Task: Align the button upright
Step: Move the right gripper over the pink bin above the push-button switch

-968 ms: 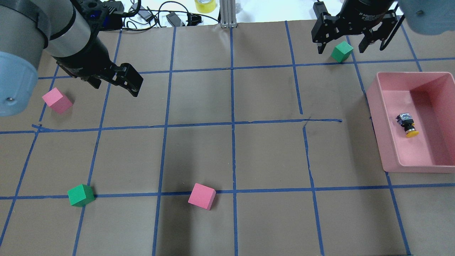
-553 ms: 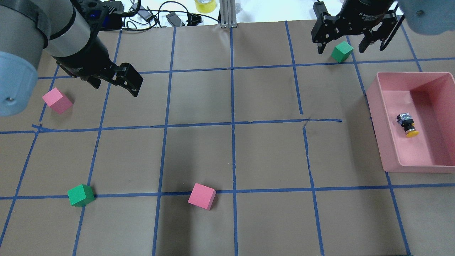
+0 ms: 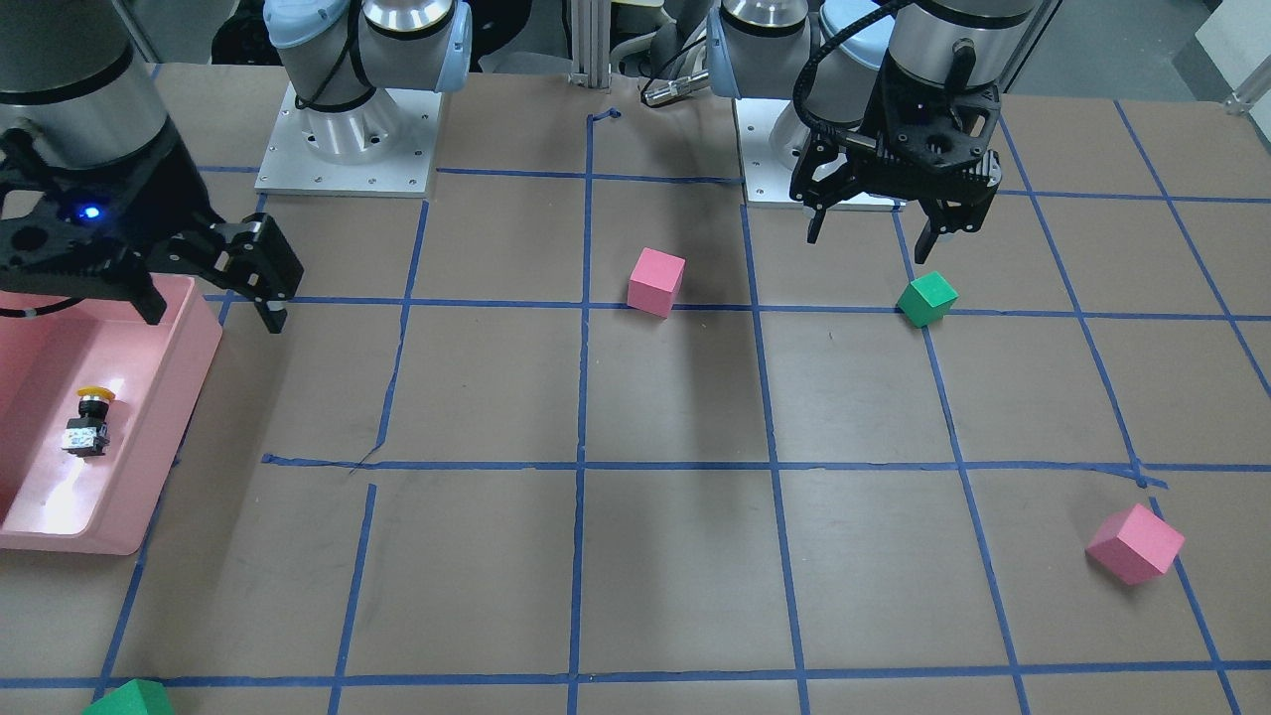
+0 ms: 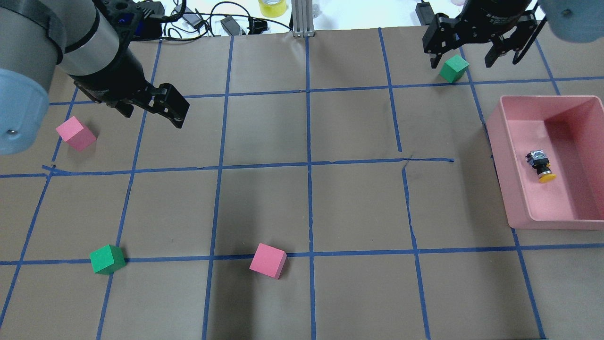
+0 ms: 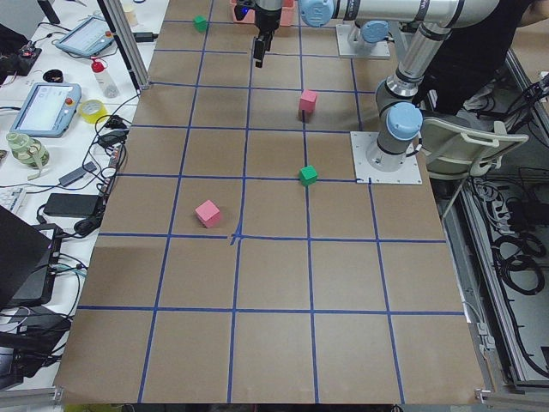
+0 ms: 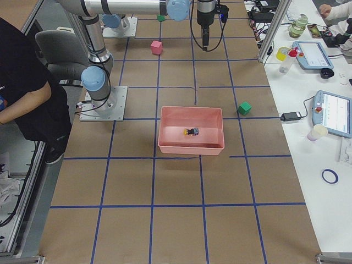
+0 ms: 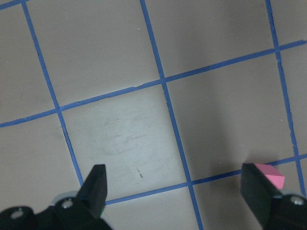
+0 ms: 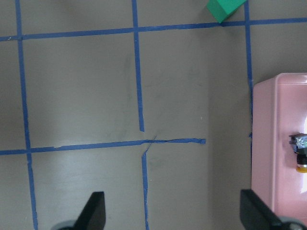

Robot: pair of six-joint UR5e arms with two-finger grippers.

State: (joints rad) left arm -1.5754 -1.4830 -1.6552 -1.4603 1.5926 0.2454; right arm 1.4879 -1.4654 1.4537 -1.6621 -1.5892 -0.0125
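The button [image 4: 541,166] has a yellow cap and a black and grey base. It lies on its side inside the pink bin [image 4: 496,137], cap toward the robot. It also shows in the front view [image 3: 87,422], the right side view [image 6: 192,131] and the right wrist view [image 8: 301,153]. My right gripper [image 4: 461,60] is open and empty, high above the table, beside the bin's far corner [image 3: 213,313]. My left gripper [image 4: 151,112] is open and empty, far from the bin, hovering above bare table between a green cube [image 3: 926,298] and a pink cube.
Pink cubes [image 4: 75,133] [image 4: 267,260] and green cubes [image 4: 107,259] [image 4: 454,68] lie scattered on the brown paper with its blue tape grid. Cables and a tape roll [image 4: 272,6] lie past the far edge. The bin's walls [image 3: 179,427] stand around the button.
My right gripper has moved slightly toward the far edge and to the right in the overhead view. The left arm, the button and the cubes have not moved.
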